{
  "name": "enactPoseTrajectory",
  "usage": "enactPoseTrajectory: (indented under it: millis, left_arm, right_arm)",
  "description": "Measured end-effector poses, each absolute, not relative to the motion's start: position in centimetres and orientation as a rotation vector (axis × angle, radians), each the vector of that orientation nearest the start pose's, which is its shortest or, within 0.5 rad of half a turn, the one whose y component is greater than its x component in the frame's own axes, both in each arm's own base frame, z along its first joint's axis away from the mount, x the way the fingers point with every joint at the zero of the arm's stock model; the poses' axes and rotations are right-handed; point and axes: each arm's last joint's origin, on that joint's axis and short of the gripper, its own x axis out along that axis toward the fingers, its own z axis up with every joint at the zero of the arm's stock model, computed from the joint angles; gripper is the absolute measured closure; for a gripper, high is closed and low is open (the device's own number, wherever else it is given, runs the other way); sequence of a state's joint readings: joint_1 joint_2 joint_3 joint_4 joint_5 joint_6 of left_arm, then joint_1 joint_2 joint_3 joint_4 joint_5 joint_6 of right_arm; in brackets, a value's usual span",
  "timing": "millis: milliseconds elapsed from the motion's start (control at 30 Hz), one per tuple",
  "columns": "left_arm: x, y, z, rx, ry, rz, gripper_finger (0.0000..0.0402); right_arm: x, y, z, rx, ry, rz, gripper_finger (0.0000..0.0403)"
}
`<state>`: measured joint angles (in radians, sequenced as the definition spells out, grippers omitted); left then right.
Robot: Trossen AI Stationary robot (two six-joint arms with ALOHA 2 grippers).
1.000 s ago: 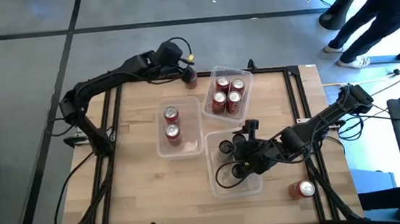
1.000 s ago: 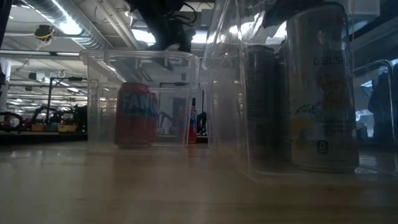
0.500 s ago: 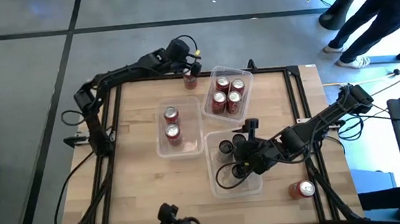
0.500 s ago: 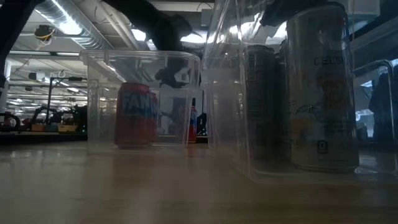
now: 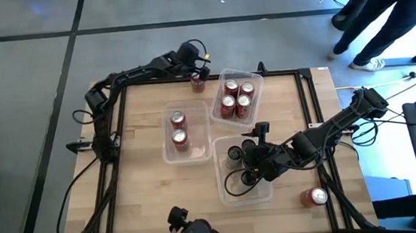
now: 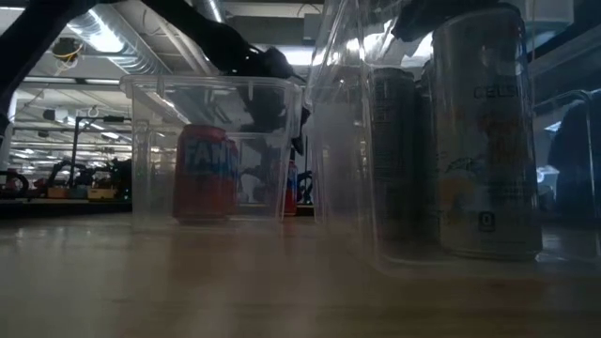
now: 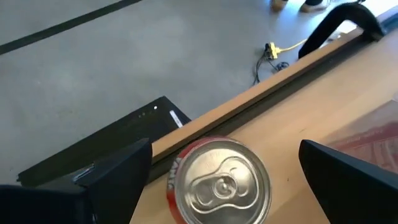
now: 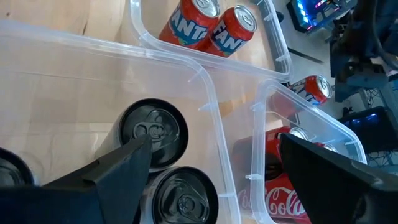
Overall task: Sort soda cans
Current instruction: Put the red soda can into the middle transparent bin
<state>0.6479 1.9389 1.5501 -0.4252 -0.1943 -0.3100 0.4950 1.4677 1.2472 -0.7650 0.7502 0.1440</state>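
A red soda can (image 7: 219, 182) stands upright on the table's far edge, next to the far bin (image 5: 256, 78). My left gripper (image 7: 225, 149) hangs open just above it, one finger on either side of its silver top, touching nothing. My right gripper (image 8: 214, 144) hovers open over the near-right bin (image 5: 225, 194), above two dark cans (image 8: 153, 133). The left bin (image 5: 167, 155) holds two red cans (image 5: 178, 129), which stand upright. Several red cans (image 5: 235, 99) stand in the far bin.
One red can (image 5: 315, 196) stands upright near the table's right front corner. The three clear bins crowd the table's middle. Bare wood shows along the left side (image 5: 142, 182). People's legs (image 5: 380, 11) stand beyond the far right corner.
My left gripper has come down and a little toward the table's right, over the red can at the far edge, staying open. The can has not moved.
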Motion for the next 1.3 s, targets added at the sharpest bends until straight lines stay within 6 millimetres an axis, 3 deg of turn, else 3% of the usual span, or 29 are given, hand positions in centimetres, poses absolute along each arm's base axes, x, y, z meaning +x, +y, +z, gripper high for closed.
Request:
enactPoseTrajectory:
  millis: [300,533,833,1033,1300]
  left_arm:
    - [34.8,26.9,20.7,-0.483,0.79,0.92,0.0009]
    - [34.9,26.8,20.0,-0.484,0.819,0.917,0.0011]
    - [34.9,26.7,20.1,-0.463,0.831,0.91,0.0085]
    - [34.7,26.0,21.5,-0.446,0.819,0.894,0.0107]
    - [34.1,23.5,26.3,-0.375,0.749,0.865,0.0097]
  right_arm:
    - [26.8,12.2,29.7,-0.436,0.778,-0.292,0.0052]
    - [26.8,12.2,29.7,-0.436,0.778,-0.292,0.0052]
    - [26.8,12.2,29.7,-0.434,0.777,-0.293,0.0052]
    - [26.8,12.2,29.7,-0.429,0.776,-0.296,0.0052]
    - [26.8,12.2,29.7,-0.427,0.776,-0.296,0.0052]
